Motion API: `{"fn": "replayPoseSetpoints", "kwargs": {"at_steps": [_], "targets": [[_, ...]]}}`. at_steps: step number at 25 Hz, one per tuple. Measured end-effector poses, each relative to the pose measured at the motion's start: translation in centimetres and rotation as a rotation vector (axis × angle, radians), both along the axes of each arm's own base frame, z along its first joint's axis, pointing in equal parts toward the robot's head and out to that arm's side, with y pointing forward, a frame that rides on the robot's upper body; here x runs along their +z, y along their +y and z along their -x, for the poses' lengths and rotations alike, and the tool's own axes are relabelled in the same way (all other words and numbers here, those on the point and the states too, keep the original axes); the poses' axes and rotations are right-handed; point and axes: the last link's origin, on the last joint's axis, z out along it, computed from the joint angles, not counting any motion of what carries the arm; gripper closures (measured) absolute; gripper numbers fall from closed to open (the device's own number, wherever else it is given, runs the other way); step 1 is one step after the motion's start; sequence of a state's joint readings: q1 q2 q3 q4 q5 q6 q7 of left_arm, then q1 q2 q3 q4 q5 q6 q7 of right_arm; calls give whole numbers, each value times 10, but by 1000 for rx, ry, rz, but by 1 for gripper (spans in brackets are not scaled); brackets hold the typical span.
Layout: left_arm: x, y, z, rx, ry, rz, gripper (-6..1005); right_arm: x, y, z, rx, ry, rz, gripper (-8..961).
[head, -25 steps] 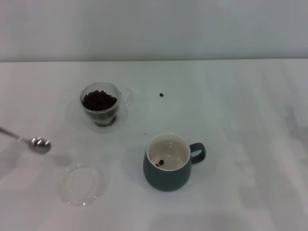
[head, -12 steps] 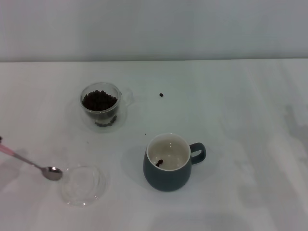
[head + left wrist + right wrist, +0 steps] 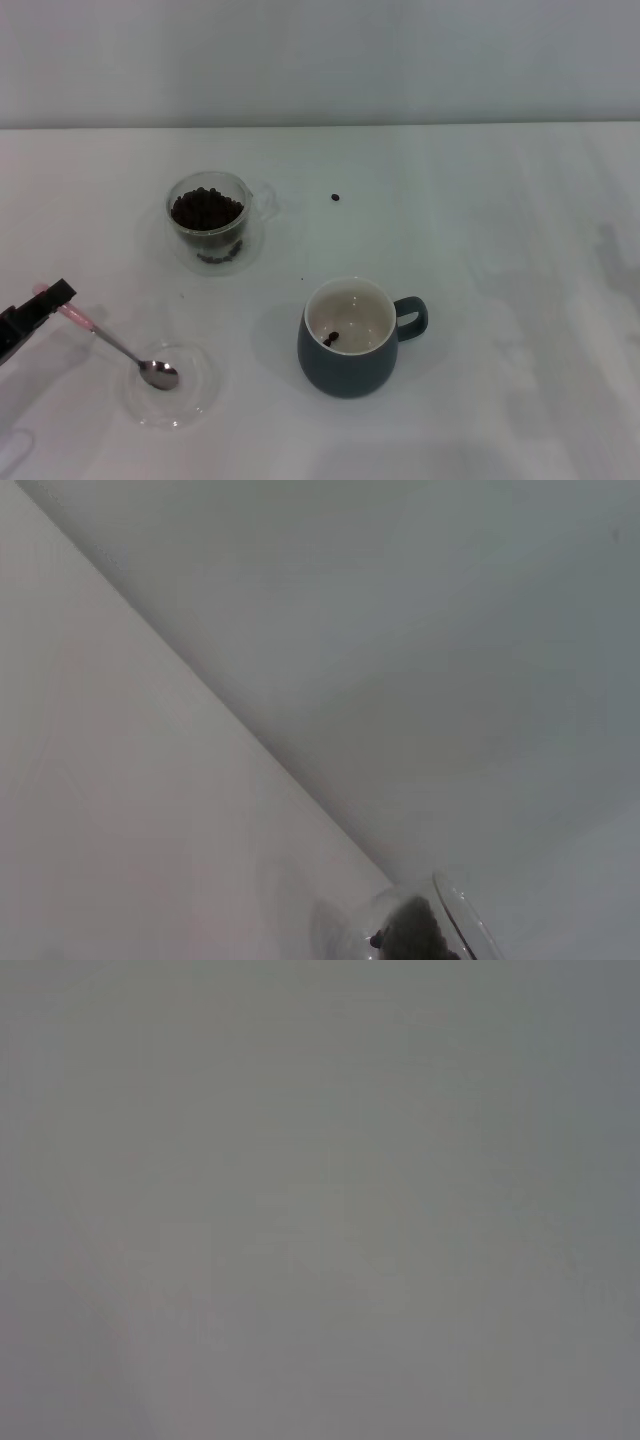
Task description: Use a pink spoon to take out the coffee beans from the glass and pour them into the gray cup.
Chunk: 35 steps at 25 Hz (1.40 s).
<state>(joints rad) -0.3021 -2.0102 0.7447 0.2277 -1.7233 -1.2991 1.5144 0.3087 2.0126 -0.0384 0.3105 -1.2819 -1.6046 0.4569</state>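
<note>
White table point(image 3: 500, 200) carried glass point(image 3: 210, 228) w/ beans, gray cup point(image 3: 350, 340), clear dish point(image 3: 172, 385), one stray bean point(image 3: 335, 197).

Only a plain, featureless gray surface point(image 3: 320, 1200) fills this view.

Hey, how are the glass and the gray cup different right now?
The glass is clear and smaller; the gray cup is opaque dark blue-gray outside, cream inside, and larger. The glass holds a heap of coffee beans; the gray cup holds only a bean or two at its bottom. The glass stands farther from the robot and more to its left; the gray cup stands nearer. Both are upright, handled, and sit on the white table.
</note>
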Motion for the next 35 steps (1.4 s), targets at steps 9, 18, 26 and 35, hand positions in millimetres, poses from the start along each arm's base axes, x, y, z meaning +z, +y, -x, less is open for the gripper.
{"fn": "replayPoseSetpoints", "kwargs": {"at_steps": [9, 18, 26, 35], "targets": [[-3, 1, 0, -18, 41, 28, 815, 1, -3, 0, 5, 14, -8, 217], [-7, 2, -4, -37, 43, 42, 608, -1, -3, 1, 10, 27, -1, 217], [30, -5, 25, 0, 190, -117, 562, 1, -3, 0, 8, 22, -6, 217], [67, -9, 34, -129, 617, -424, 416, -4, -1, -2, -22, -89, 22, 217]]}}
